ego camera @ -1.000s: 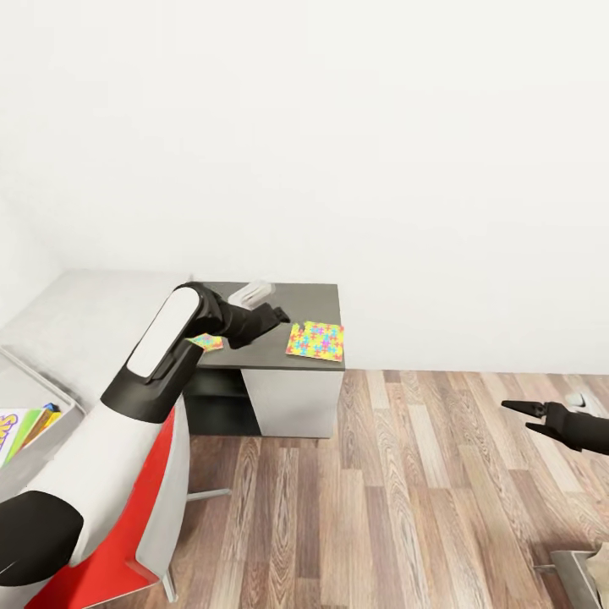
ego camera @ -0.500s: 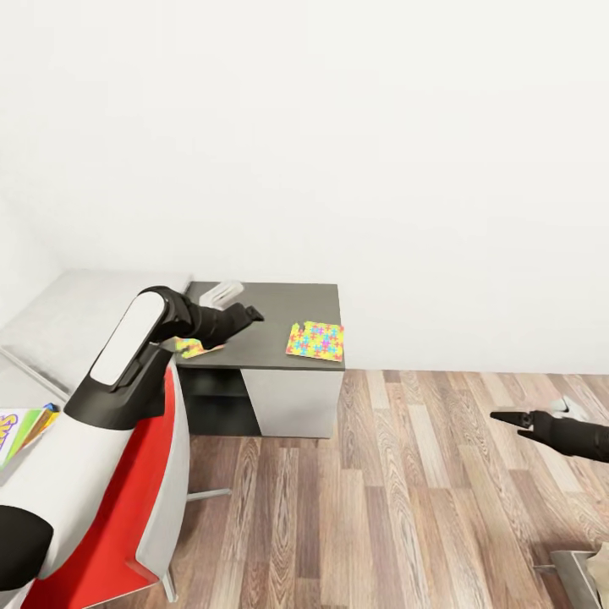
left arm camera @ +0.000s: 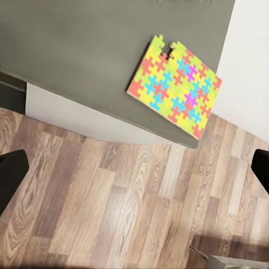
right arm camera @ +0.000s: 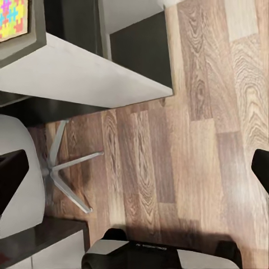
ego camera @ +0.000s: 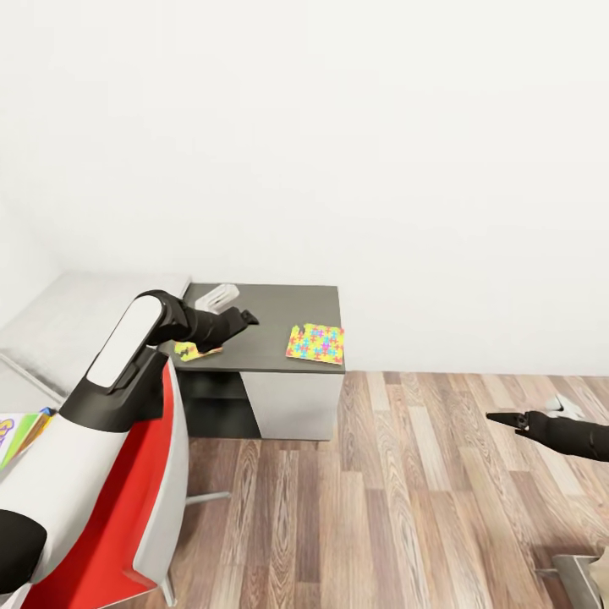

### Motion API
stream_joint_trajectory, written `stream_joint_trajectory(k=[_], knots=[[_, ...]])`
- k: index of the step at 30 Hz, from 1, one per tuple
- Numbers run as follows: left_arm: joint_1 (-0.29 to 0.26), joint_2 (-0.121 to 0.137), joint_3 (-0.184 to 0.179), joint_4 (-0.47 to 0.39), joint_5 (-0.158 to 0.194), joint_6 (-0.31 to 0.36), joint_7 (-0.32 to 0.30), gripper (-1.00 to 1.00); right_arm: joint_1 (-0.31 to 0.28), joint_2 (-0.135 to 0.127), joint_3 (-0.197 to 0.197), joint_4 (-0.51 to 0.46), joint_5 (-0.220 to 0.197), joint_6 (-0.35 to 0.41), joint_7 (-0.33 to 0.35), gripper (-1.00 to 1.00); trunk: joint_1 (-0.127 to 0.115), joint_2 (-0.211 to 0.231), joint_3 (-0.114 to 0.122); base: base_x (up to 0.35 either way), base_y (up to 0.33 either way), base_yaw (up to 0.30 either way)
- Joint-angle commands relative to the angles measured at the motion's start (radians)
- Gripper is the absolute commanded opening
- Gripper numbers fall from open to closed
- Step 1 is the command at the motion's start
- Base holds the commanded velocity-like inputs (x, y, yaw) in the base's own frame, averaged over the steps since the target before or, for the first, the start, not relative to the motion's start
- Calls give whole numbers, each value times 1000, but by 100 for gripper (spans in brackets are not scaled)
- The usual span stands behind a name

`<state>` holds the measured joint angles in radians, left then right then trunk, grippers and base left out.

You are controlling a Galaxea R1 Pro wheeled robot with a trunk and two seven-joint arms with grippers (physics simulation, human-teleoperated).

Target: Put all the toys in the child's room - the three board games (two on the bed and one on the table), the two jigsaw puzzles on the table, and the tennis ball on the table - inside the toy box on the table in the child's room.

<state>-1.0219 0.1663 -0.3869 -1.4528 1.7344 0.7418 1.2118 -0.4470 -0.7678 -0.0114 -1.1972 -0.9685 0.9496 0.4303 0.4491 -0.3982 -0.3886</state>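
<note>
Left tool (ego camera: 248, 318) hangs over the bench (ego camera: 279, 304), fingers spread wide, gripping nothing. Jigsaw puzzle (ego camera: 315, 342) sits at the bench's near corner, overhanging a bit. I'd come straight down and pinch that overhanging edge.

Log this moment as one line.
left gripper: open, above table | right gripper: open, over floor | jigsaw puzzle: on table
</note>
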Motion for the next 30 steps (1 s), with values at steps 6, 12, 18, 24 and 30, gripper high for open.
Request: stream_joint_trajectory(k=[6, 12, 18, 24, 30], knots=[[-1, 0, -2, 11, 4, 6, 7, 100, -1, 1, -1, -13, 6, 4, 7, 100, 1, -2, -2, 268, -4, 0], [-1, -3, -5, 21, 2, 6, 6, 100, 0, 1, -1, -16, 7, 3, 7, 100, 1, -2, -2, 314, -50, -1], [-2, -6, -7, 24, 3, 4, 6, 100, 0, 2, 0, -18, 7, 3, 6, 100, 1, -2, -2, 214, -43, -63], [-2, -6, -8, 25, 5, 2, 6, 100, -1, 2, 7, -18, 7, 3, 6, 100, 1, -2, -2, 90, -18, -95], [-1, -4, -8, 30, 6, -2, 6, 100, -1, 2, 56, -18, 12, 3, 5, 100, 1, -2, -2, 28, -6, -38]])
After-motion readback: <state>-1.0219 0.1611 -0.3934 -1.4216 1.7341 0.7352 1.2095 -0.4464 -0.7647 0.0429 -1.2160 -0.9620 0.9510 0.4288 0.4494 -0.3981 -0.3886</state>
